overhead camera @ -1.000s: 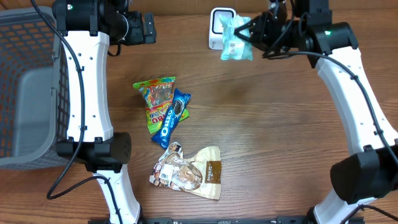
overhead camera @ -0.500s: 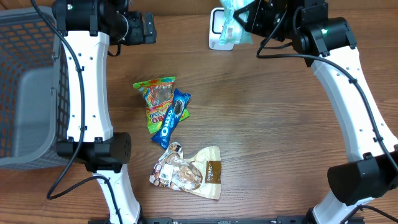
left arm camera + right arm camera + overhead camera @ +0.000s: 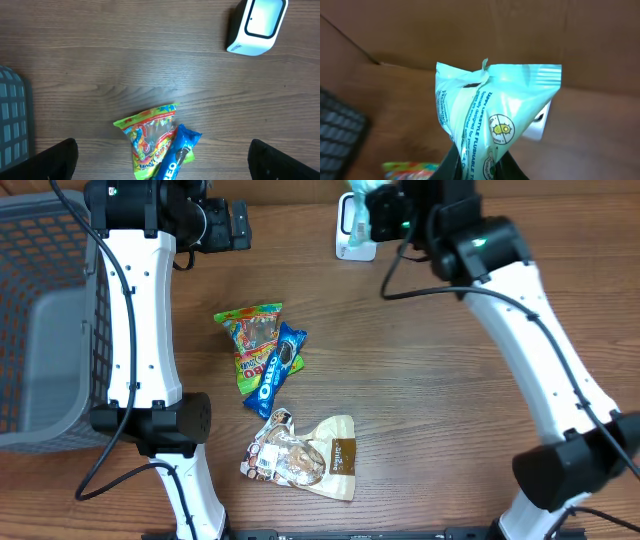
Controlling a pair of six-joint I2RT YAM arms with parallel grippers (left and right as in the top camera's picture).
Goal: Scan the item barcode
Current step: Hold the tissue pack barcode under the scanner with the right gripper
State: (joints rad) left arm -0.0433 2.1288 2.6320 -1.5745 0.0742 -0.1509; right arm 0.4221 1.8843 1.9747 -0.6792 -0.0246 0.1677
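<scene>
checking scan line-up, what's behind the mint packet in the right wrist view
A sliver of the white box-shaped scanner shows past the mint-green plastic packet; the rest is covered.

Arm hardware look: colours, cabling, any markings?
Left arm and right arm: white links, black joints, loose black cables alongside. A green light glows near each wrist. Left pincer and right pincer are black. No readable markings.
</scene>
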